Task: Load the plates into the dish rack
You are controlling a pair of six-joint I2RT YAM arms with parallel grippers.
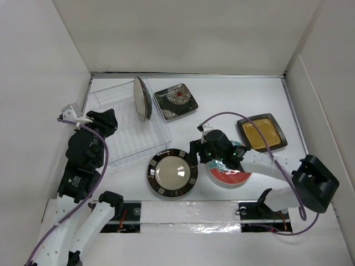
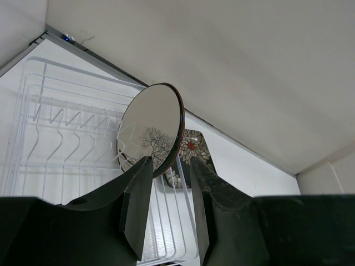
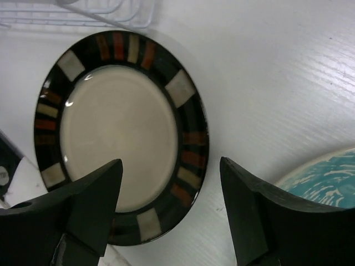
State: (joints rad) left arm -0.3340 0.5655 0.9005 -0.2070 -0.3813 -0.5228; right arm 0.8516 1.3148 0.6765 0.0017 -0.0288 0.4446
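Note:
The clear dish rack [image 1: 125, 141] stands at the back left. The cream plate with the tree drawing [image 1: 141, 98] stands upright in it, also in the left wrist view [image 2: 150, 124]. My left gripper [image 1: 111, 118] hovers over the rack, open and empty [image 2: 171, 162]. The cream plate with the dark striped rim [image 1: 172, 173] lies flat at the front centre. My right gripper [image 1: 195, 151] is open and empty above that plate's right rim [image 3: 171, 163]. The red-and-teal plate [image 1: 228, 173] lies under the right arm. The black floral square plate [image 1: 176, 101] and the amber-centred one [image 1: 262, 133] lie flat. I can make out the red-and-teal plate in the right wrist view.
White walls close in the table on the left, back and right. The rack's wire slots [image 2: 61, 130] show in the left wrist view. A purple cable [image 1: 260, 136] arcs over the amber plate. A taped strip [image 1: 188, 213] runs along the front edge.

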